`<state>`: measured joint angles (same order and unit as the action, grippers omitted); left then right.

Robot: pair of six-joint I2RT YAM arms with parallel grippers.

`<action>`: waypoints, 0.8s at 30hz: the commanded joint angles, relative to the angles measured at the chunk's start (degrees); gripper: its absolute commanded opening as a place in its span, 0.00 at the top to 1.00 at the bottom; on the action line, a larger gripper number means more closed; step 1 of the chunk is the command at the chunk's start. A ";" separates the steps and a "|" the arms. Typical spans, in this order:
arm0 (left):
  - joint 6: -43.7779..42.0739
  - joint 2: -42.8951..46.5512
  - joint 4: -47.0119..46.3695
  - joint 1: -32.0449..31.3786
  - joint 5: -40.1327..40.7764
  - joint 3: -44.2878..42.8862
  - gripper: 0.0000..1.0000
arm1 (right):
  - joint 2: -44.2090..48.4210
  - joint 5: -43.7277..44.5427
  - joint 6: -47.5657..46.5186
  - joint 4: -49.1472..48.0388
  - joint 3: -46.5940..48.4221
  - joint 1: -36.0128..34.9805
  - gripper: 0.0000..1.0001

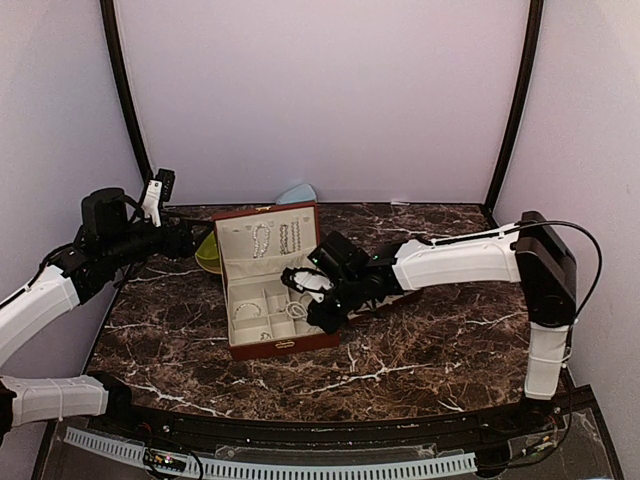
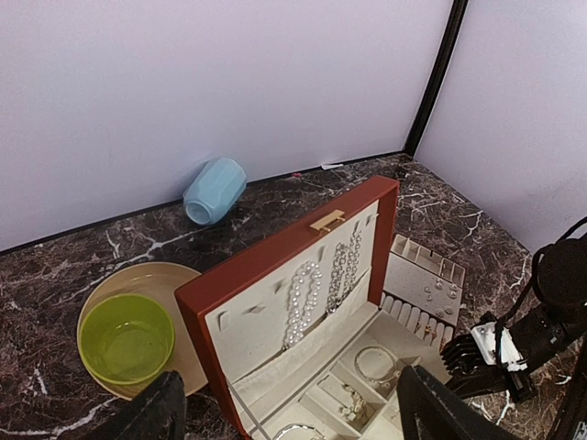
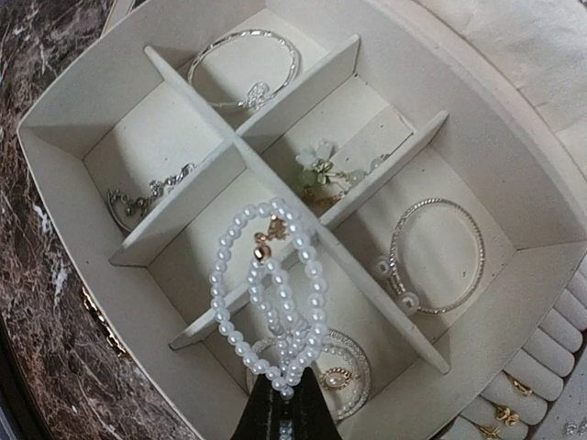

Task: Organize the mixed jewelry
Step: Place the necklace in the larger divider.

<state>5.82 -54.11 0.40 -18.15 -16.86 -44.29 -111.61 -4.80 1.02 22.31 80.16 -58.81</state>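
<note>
Over the jewelry case [image 3: 55,183] tray, the right gripper [image 3: 280,408] hangs clamped on a pearl bead strand [image 3: 220,275]: it looks limp, light, slippery, best pinched where loops bunch. Behind, the left gripper [image 2: 293,412] gapes wide, empty.

White pearl strand [image 3: 292,346] in the black right gripper [image 3: 285,396], cream-lined red-brown case [image 1: 270,348] beneath, silver bangle [image 3: 482,249] beside the jaws, white-veined dark brown marble table [image 1: 420,360] beyond.
</note>
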 commanded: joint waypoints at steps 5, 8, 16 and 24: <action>-0.12 0.27 -1.55 0.31 0.01 0.70 0.18 | -1.82 0.15 -4.99 9.04 2.91 0.01 1.00; -0.09 0.16 -1.55 0.31 -0.10 0.62 0.18 | -2.24 1.27 -5.08 9.85 3.41 0.01 0.94; -0.11 0.47 -1.52 0.31 0.26 0.70 0.18 | -0.01 0.68 -4.27 6.94 4.04 0.40 0.60; -0.24 0.79 -1.51 0.31 0.41 0.70 0.18 | -2.40 -2.56 1.57 0.53 6.44 0.72 0.66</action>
<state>5.82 -54.11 0.03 -18.15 -16.84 -44.10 -113.03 -5.32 -1.08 26.92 83.29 -58.30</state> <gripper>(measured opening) 0.820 0.378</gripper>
